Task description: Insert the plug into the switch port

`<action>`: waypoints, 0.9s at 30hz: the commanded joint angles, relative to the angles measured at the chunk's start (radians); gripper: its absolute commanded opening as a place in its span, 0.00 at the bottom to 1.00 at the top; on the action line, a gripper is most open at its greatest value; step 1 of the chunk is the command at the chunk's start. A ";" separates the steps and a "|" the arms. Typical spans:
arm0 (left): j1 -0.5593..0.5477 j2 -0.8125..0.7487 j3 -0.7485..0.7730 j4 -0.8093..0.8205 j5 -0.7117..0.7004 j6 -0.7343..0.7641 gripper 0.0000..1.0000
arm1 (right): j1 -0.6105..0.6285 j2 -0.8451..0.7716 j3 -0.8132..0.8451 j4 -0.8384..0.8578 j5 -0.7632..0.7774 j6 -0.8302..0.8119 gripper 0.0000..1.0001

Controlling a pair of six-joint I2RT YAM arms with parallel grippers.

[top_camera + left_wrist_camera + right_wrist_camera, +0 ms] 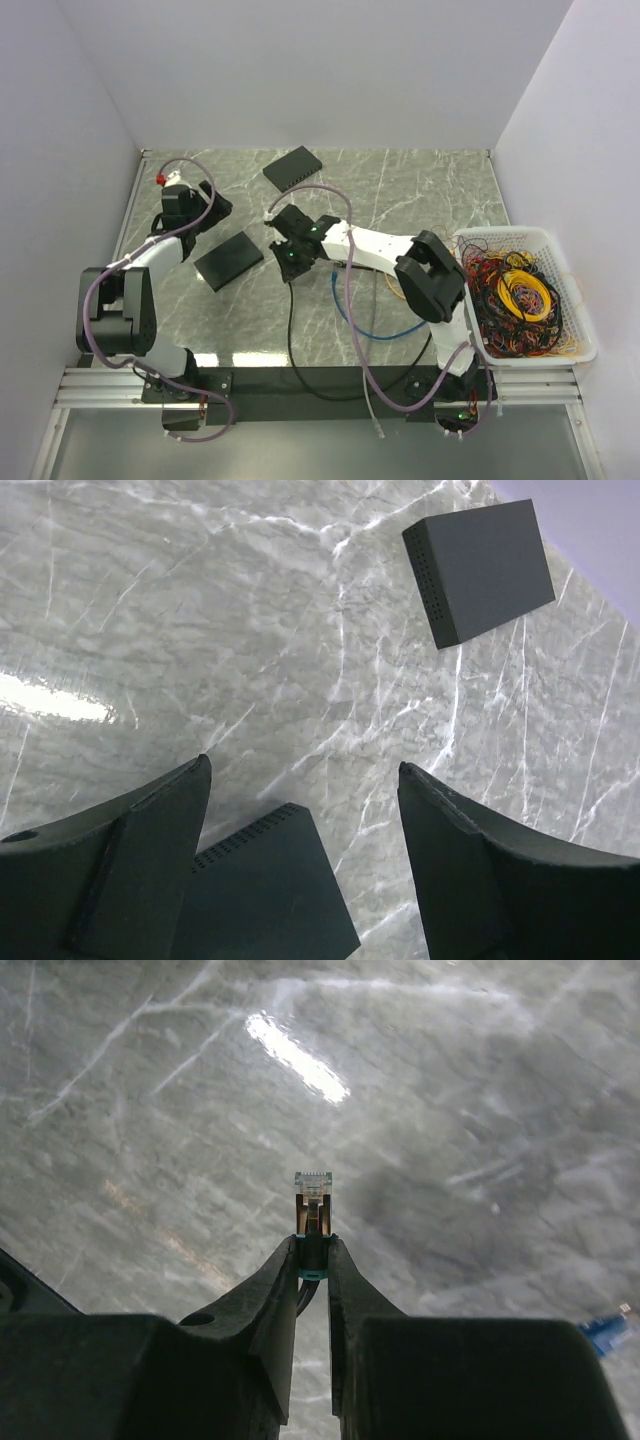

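Observation:
The switch is a dark-grey oblong box at the back of the marble table. In the left wrist view the switch shows only a vented side, and its port is hidden. My right gripper is shut on the clear connector of the black cable, held above the table. A bit of thin orange-yellow cable shows by the right arm, but its plug is hidden. My left gripper stands open and holds nothing.
A squarer black slab lies under the left gripper. A blue cable lies in front of the right arm, and the blue cable's tip shows in the right wrist view. A white basket of tangled cables stands at the right edge.

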 commanded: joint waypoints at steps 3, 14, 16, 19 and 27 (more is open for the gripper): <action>0.047 0.024 -0.043 0.084 0.056 -0.035 0.82 | 0.037 0.081 0.129 -0.061 -0.013 -0.018 0.00; 0.168 0.159 -0.030 0.133 0.330 -0.090 0.81 | 0.046 0.291 0.422 -0.185 0.028 0.017 0.00; 0.173 0.173 -0.040 0.163 0.346 -0.105 0.80 | 0.046 0.320 0.465 -0.200 0.053 0.030 0.00; 0.171 0.202 -0.027 0.158 0.357 -0.105 0.79 | 0.048 0.359 0.526 -0.222 0.093 0.044 0.00; 0.173 0.216 -0.034 0.160 0.378 -0.119 0.78 | 0.048 0.409 0.583 -0.251 0.124 0.065 0.00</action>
